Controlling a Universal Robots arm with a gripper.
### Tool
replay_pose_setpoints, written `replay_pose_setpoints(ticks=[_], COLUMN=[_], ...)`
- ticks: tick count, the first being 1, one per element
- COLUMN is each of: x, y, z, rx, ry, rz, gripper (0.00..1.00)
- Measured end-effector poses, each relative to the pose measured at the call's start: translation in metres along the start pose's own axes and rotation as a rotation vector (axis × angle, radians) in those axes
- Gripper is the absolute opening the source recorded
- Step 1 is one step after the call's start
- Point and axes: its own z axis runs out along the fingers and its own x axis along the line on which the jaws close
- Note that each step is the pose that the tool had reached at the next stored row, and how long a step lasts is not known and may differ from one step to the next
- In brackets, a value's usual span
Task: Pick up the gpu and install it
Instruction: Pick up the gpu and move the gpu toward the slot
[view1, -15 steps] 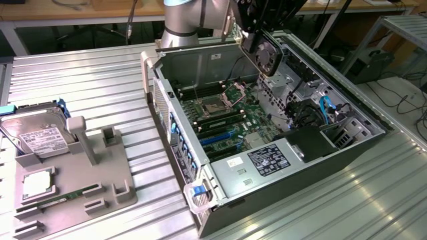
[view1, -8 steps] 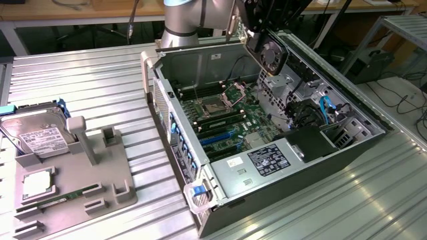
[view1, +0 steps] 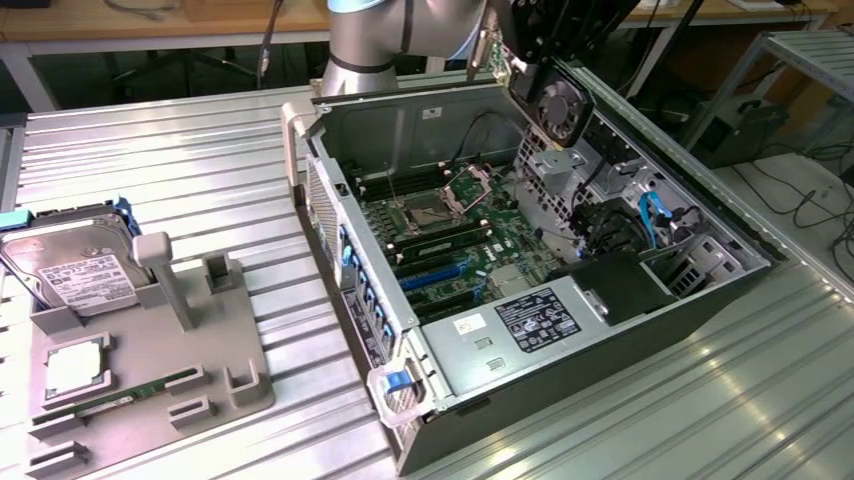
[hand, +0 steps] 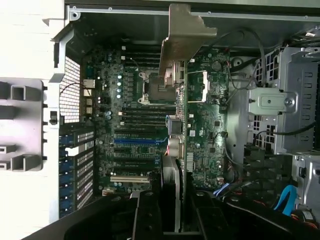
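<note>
Claw (hand: 176, 220) clamps gpu (view1: 558, 100), which I see hanging over open case (view1: 441, 105), near drive cage (view1: 554, 165). Wrist cam: gpu edge-on above mobo (hand: 210, 125). Ext cam: hdd (view1: 80, 270) on jig (view1: 200, 340).

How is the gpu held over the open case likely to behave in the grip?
The gpu looks stiff: it hangs straight from the hand. It is probably fragile, with bare circuitry and a fan exposed. Gripped by its edge, it may pivot.
</note>
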Motion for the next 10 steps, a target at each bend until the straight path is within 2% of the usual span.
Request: replay_pose_setpoints(ticks=[10], x=[-0.022], y=[-0.0006], z=[0.0003], rx=[0.0000], ry=[0.0000], rz=[0.000], gripper=[0.27])
